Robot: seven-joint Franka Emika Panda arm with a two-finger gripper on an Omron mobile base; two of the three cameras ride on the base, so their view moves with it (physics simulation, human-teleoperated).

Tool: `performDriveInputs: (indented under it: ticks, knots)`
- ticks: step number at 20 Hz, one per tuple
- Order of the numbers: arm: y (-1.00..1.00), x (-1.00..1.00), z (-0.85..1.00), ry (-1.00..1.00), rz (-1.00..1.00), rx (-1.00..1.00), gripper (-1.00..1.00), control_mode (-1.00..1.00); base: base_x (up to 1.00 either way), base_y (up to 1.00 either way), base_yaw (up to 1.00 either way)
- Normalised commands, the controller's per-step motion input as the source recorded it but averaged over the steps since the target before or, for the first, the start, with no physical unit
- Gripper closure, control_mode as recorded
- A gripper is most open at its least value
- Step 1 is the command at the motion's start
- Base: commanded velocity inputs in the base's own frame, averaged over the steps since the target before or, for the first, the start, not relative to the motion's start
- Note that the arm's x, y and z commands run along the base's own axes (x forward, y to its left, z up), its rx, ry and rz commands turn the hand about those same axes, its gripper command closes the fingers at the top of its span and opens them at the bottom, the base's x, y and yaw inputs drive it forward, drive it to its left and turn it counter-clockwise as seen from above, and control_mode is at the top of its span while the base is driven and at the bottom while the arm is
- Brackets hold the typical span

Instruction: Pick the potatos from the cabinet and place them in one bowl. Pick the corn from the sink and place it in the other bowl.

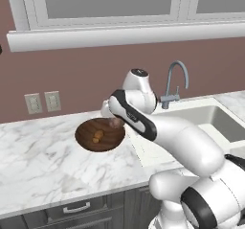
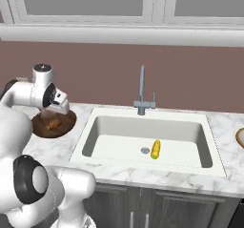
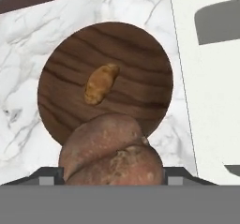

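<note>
End effector hangs over the dark brown wooden bowl, pinching the rounder reddish-brown potato, which bulges between the two small dark tips at the bottom of the hand view. The oblong orange-brown potato already lies inside the bowl, a little off its centre. Step in hand, by my reckoning: release the second potato into this bowl. To do it well, the held potato looks to sit over the near rim rather than over the middle, so nudging toward the centre before letting go seems wise; lower it close to the wood so it does not bounce or roll out over the shallow wall, and aim beside the oblong one rather than on top of it. Spread the jaws fully, then lift straight up. From the left base view the bowl sits on the marble surface just beside the white sink, with the arm arched over it. The corn, yellow with a green end, lies on the sink floor just beside the round drain, well apart from the bowl. The gooseneck faucet stands at the back of the basin and may crowd a later reach down to the cob. A pale-rimmed bowl peeks in at the far right edge of the right base view, beyond the sink. Two wall outlets sit on the wall behind the surface; grey drawers run below.
</note>
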Motion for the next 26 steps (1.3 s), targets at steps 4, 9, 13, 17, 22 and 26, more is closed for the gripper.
performDriveInputs:
  ticks: [4,9,13,17,22,26]
  knots:
    - [0.3,0.42,-0.43,-0.05,0.0,-0.12,1.0,-1.0,0.0,0.0,0.0]
    - [0.26,0.23,-0.54,-0.02,0.0,-0.05,1.0,-1.0,0.0,0.0,0.0]
    - [0.15,0.2,-0.45,0.0,0.02,0.0,1.0,-1.0,0.0,0.0,0.0]
    - [0.02,0.22,-0.13,0.0,0.03,0.0,1.0,-1.0,0.0,0.0,0.0]
    - [0.0,0.55,-0.04,0.0,0.01,0.0,1.0,-1.0,0.0,0.0,0.0]
    - [0.05,0.43,0.0,0.02,0.0,0.0,1.0,-1.0,0.0,0.0,0.0]
